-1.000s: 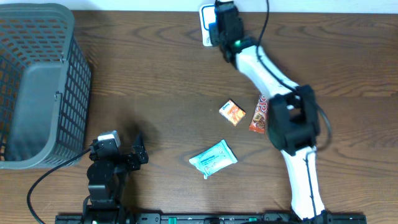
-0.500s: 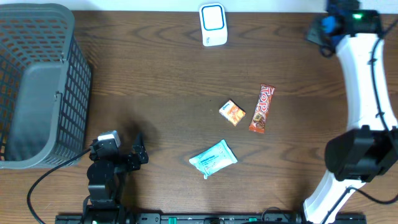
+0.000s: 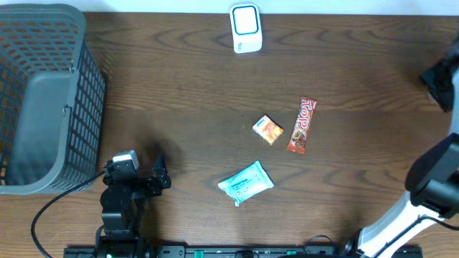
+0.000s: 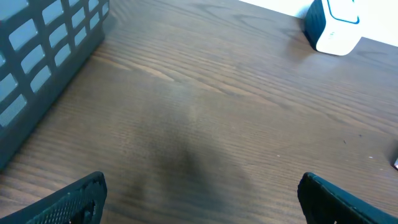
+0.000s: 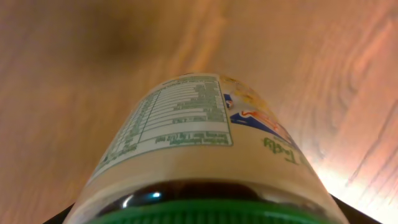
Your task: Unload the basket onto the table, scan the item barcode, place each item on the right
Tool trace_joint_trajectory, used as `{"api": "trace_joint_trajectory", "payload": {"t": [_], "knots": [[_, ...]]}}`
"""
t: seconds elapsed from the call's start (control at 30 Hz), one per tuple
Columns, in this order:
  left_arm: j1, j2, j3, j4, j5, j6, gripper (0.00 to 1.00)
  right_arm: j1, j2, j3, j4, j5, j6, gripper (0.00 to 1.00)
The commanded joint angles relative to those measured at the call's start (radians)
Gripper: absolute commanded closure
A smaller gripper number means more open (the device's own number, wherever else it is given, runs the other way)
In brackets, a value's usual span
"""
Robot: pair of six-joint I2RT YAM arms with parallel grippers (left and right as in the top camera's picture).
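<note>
Right gripper (image 3: 439,77) far right of barcode scanner (image 3: 245,29), clamped around green-capped bottle (image 5: 186,143). Left gripper (image 4: 200,194) wide open, empty. Risk: barcode turned away from scanner, no read; bottle slipping in transit.

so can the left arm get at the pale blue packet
Probably yes: the left claw is open and holds nothing, and only bare table lies between it and the packet.
</note>
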Motion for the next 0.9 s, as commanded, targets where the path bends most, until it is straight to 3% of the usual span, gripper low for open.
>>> {"api": "trace_joint_trajectory", "payload": {"t": [0.0,0.2,0.4,0.63,0.87], "knots": [[0.004,0.001,-0.025,-0.008,-0.013,-0.009,0.02,-0.043,0.009,-0.083,0.062,-0.008,0.113,0.42],[0.004,0.001,-0.025,-0.007,-0.013,-0.010,0.02,-0.127,0.023,-0.219,0.174,-0.069,0.164,0.41],[0.004,0.001,-0.025,-0.007,-0.013,-0.009,0.02,-0.214,0.026,-0.244,0.217,-0.061,0.146,0.33],[0.004,0.001,-0.025,-0.007,-0.013,-0.009,0.02,-0.310,0.028,-0.272,0.277,-0.103,0.114,0.33],[0.004,0.001,-0.025,-0.007,-0.013,-0.010,0.02,-0.345,0.042,-0.317,0.345,-0.143,0.097,0.21]]}}
